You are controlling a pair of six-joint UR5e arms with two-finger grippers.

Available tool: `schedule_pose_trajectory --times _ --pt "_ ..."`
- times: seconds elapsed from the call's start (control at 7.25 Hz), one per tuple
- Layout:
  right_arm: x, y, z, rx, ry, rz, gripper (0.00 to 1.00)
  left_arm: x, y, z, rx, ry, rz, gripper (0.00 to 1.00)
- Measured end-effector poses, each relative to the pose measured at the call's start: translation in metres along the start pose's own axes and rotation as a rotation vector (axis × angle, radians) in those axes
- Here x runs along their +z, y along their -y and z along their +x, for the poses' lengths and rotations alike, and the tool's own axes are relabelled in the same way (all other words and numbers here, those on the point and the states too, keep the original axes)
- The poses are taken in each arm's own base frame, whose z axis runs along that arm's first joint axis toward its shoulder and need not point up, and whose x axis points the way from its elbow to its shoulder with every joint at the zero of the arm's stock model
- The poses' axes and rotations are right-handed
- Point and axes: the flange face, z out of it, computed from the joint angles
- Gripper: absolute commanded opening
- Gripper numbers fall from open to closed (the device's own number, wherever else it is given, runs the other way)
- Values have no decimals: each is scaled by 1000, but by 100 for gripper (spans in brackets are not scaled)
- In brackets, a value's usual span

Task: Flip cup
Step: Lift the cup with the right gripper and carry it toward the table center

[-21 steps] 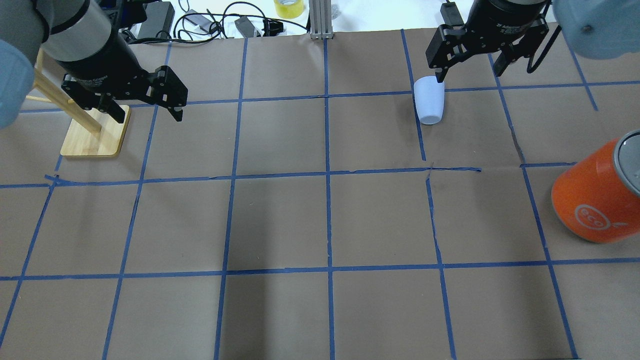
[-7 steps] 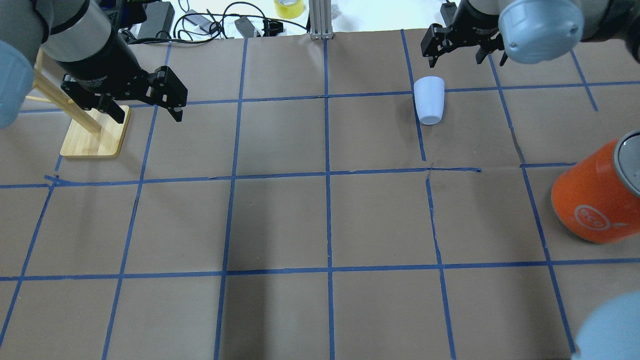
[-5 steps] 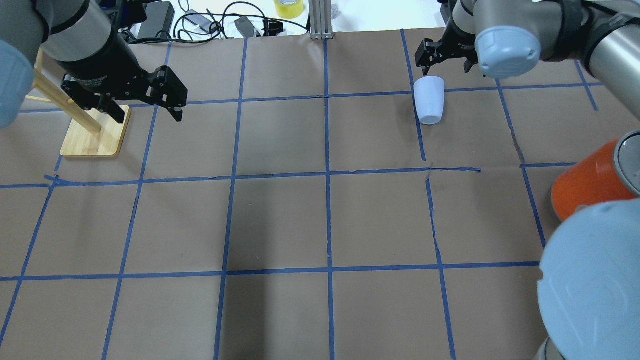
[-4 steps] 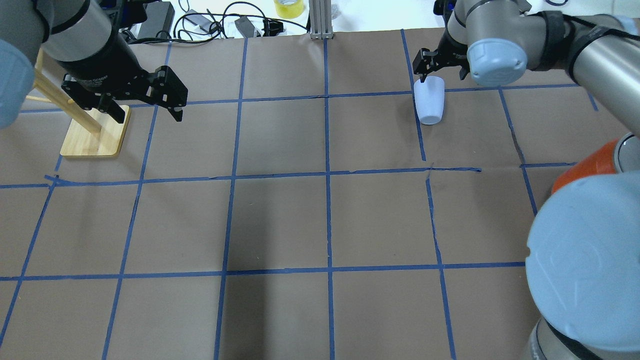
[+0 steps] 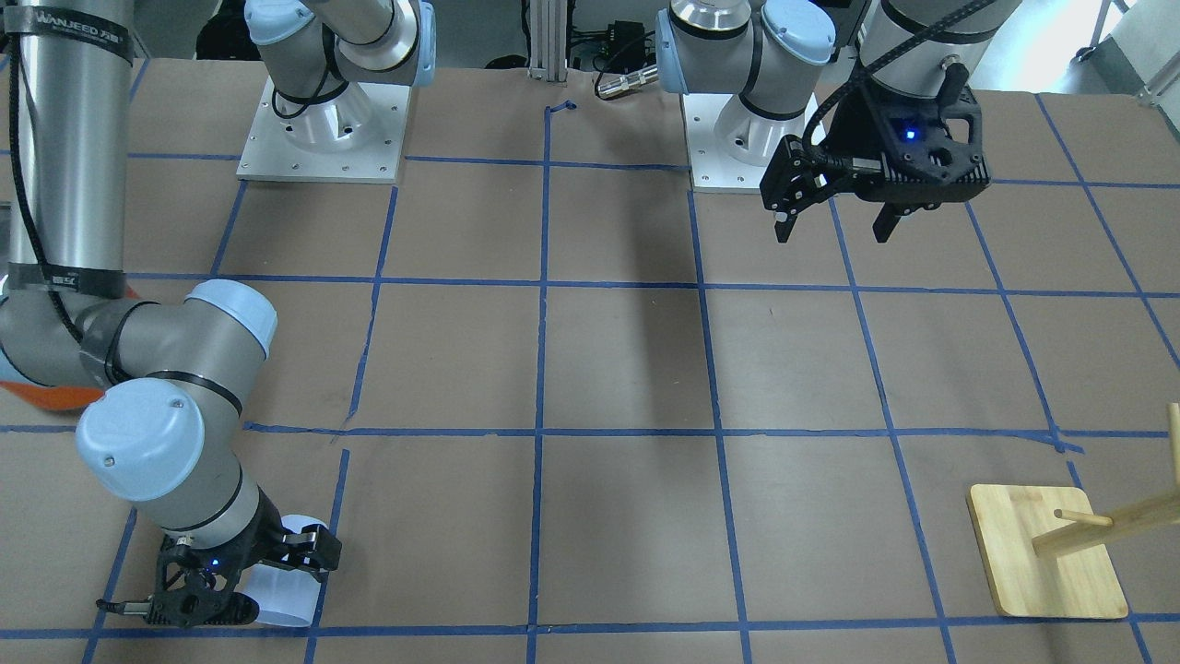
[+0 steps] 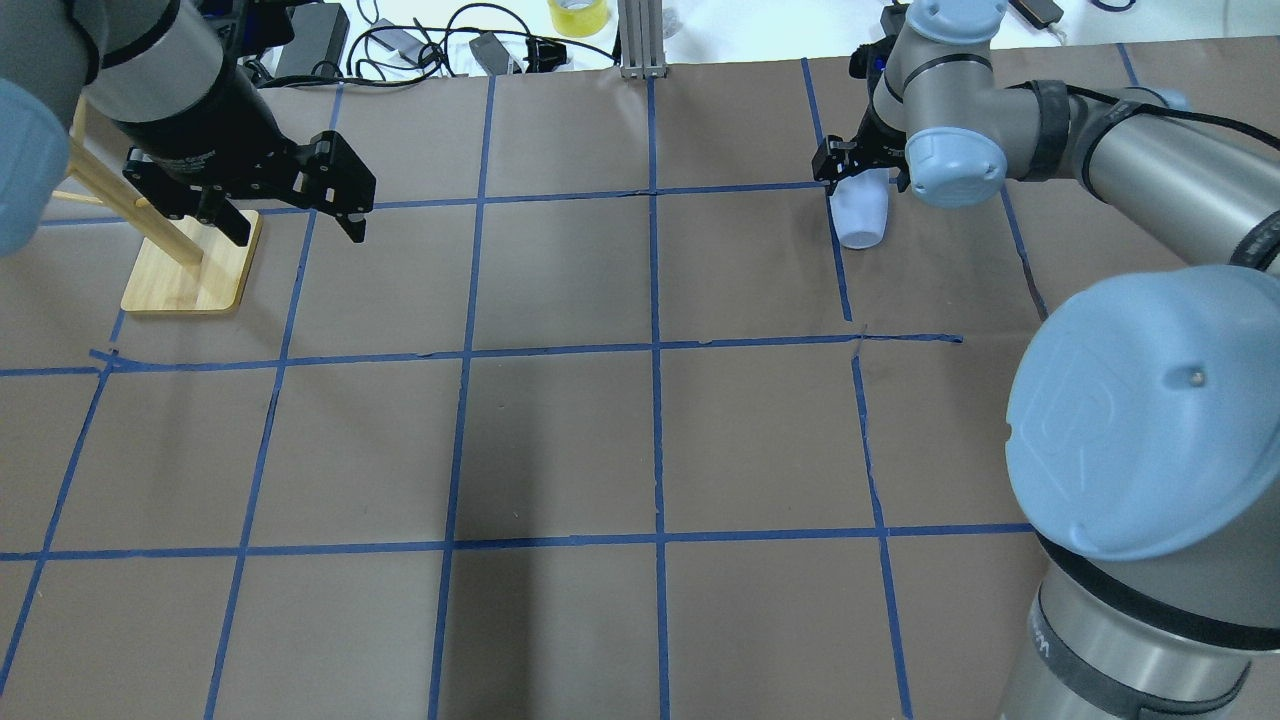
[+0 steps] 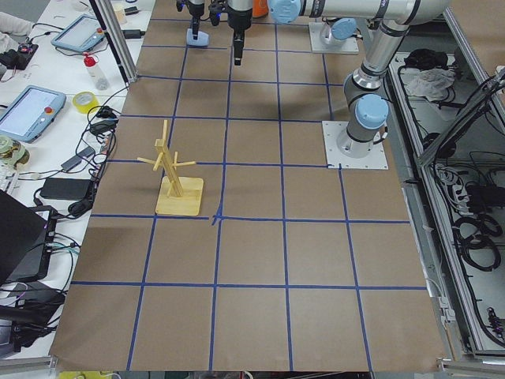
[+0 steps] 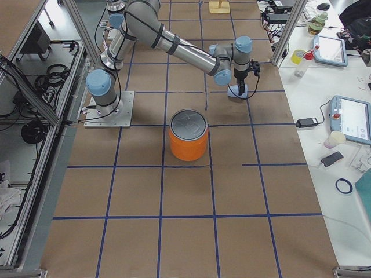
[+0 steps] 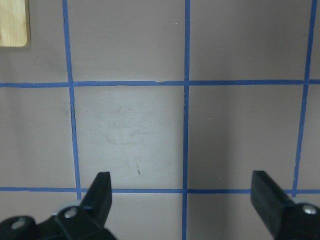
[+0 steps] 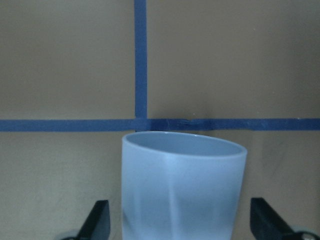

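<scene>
The right gripper [image 10: 181, 206] points down with its jaws spread wide. Its flat black fingers [image 10: 100, 220] stand on either side of the cup [image 6: 860, 218], and a strip of bare paper shows between each finger and the cup's wall, so neither touches it. The cup is small, pale blue, smooth and matte, with no handle. It seems to lie on its side, with the wider rim pointing away from the robot and a sliver of slightly darker inside showing. It sits in the far right part of the table [image 6: 560, 440], with its rim just short of a crossing of the blue tape [image 6: 658, 450] that marks the brown paper into squares. Well apart from it, nearer the robot on the right, stands a large orange can [image 8: 188, 145], a cylinder with a grey metal top. On the far left, the left gripper [image 9: 182, 192] hangs above bare paper, jaws wide apart and holding nothing, well apart from a pale wooden rack [image 6: 195, 285] with a flat, rounded square base and thin slanted pegs.
</scene>
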Motion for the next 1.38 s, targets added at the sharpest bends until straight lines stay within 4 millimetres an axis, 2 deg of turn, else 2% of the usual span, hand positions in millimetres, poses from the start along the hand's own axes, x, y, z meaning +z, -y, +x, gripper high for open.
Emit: schedule_pose_trajectory --times 0.14,0.28,0.55,0.83,0.97,1.1,1.24,1.38 --pt "10 1 0 0 0 -1 90 0 0 0 0 0 0 100" --pt "17 1 0 1 0 -7 79 0 0 0 0 0 0 100" --pt "25 1 0 2 0 -14 63 0 0 0 0 0 -1 100" --pt "14 2 -1 0 6 -4 64 0 0 0 0 0 0 100" --pt "-1 2 -11 -26 25 9 65 0 0 0 0 0 -1 100" --pt "-16 -1 -36 -85 50 21 65 0 0 0 0 0 0 100" --pt "-31 -10 -79 -183 72 35 64 0 0 0 0 0 0 100" --pt "-45 -24 -131 -307 86 48 64 0 0 0 0 0 0 100"
